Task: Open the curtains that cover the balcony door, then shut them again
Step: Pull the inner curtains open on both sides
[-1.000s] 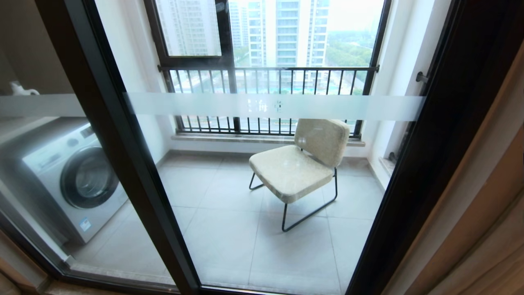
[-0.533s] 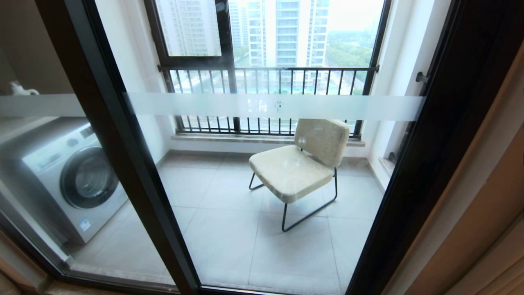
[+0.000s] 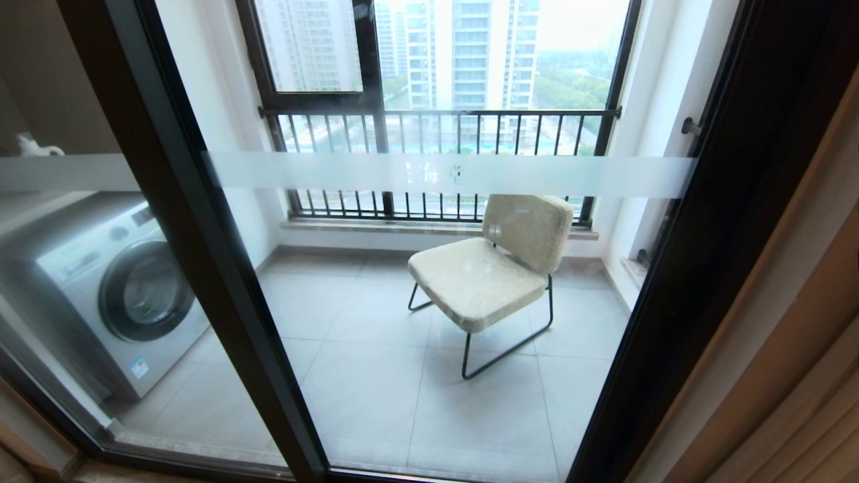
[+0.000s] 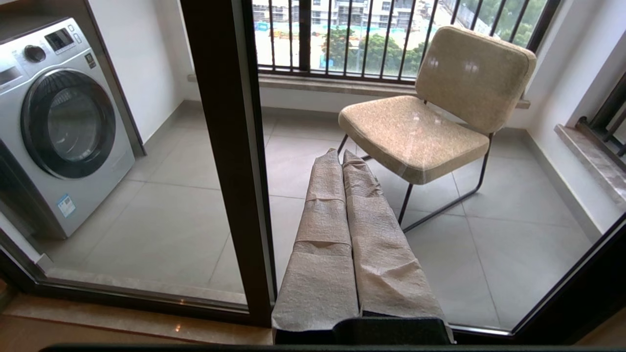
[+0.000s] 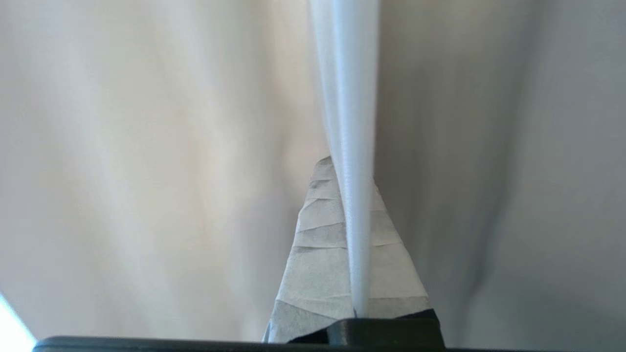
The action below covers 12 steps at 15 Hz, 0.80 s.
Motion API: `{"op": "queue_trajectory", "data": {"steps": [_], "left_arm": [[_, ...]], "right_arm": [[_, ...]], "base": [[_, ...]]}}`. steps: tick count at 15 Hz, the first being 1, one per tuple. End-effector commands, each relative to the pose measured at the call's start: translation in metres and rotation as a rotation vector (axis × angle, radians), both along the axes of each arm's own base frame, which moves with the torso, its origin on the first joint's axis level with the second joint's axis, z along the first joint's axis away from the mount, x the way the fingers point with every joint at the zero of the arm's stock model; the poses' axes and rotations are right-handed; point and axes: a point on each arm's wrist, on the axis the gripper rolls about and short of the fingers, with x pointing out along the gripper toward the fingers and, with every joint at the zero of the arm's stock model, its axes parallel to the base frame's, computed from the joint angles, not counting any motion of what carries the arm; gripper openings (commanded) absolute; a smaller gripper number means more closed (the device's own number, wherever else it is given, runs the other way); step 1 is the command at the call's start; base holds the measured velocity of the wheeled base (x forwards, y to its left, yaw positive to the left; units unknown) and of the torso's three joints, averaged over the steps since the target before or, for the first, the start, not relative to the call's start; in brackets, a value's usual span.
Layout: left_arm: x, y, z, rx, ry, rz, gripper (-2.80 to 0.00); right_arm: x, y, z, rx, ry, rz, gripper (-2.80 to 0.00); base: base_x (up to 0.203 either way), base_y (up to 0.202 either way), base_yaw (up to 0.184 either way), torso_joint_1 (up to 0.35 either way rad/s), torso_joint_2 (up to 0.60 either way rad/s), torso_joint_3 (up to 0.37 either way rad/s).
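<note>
Curtains drawn aside, a sheer fold pinched by the right end effector

One white sheer fold (image 5: 348,146), running lengthwise upright, is clamped in the closed right end effector (image 5: 348,168) against beige curtains (image 5: 146,161). The empty left end effector (image 4: 342,159) is pressed shut before the two-panelled balcony door (image 3: 201,221); beyond stand one chair (image 3: 490,268) and one washing machine (image 3: 121,288).

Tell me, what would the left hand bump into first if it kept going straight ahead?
Most likely the glass of the balcony door. The shut left hand points through that pane toward the chair on the balcony, so the glass comes first, though how far away it is can't be judged.
</note>
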Motion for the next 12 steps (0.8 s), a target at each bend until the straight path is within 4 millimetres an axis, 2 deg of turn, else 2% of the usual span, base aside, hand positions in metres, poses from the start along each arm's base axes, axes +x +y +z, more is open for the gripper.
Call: {"op": "queue_trajectory", "data": {"steps": [1, 5, 7, 11, 12], "left_arm": [[0.0, 0.0, 0.0, -0.001, 0.0, 0.0, -2.8], [0.0, 0.0, 0.0, -0.001, 0.0, 0.0, -2.8], [0.0, 0.0, 0.0, -0.001, 0.0, 0.0, -2.8], [0.0, 0.0, 0.0, -0.001, 0.0, 0.0, -2.8], [0.0, 0.0, 0.0, -0.001, 0.0, 0.0, -2.8]], "right_arm": [[-0.011, 0.039, 0.016, -0.059, -0.03, 0.105, -2.8], [-0.002, 0.082, 0.029, -0.062, -0.086, 0.266, -2.8], [-0.003, 0.091, 0.03, -0.067, -0.093, 0.293, -2.8], [-0.008, 0.098, 0.029, -0.07, -0.096, 0.296, -2.8], [-0.01, 0.1, 0.029, -0.07, -0.096, 0.296, -1.13]], "base": [[0.0, 0.0, 0.0, 0.0, 0.0, 0.0], [0.0, 0.0, 0.0, 0.0, 0.0, 0.0], [0.0, 0.0, 0.0, 0.0, 0.0, 0.0], [0.0, 0.0, 0.0, 0.0, 0.0, 0.0], [0.0, 0.0, 0.0, 0.0, 0.0, 0.0]]}}
